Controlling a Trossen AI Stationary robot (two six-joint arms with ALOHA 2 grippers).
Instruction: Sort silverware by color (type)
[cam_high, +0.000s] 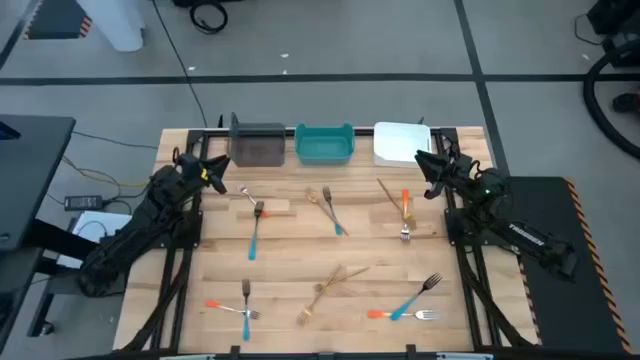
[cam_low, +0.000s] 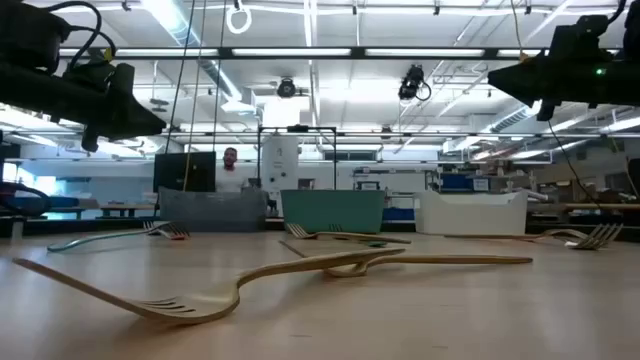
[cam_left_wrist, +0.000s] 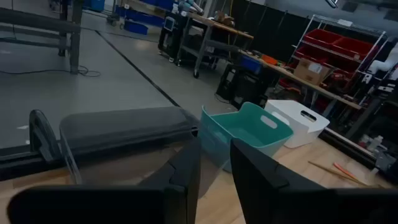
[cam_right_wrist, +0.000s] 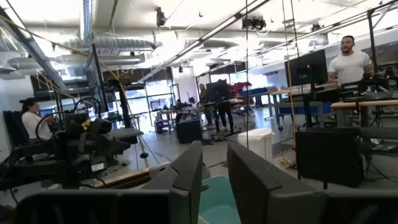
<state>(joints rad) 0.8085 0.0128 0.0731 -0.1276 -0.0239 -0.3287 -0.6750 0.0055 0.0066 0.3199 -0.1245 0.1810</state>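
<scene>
Your left gripper (cam_high: 216, 176): fingers slightly apart, empty | nearest: orange-handled fork (cam_high: 256, 229), toward table centre, lying aslant | right gripper (cam_high: 426, 172): likewise parted, empty

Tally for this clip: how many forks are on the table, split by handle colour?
Blue-handled forks: 4
Orange-handled forks: 4
All-gold forks: 4
Total: 12 forks
</scene>
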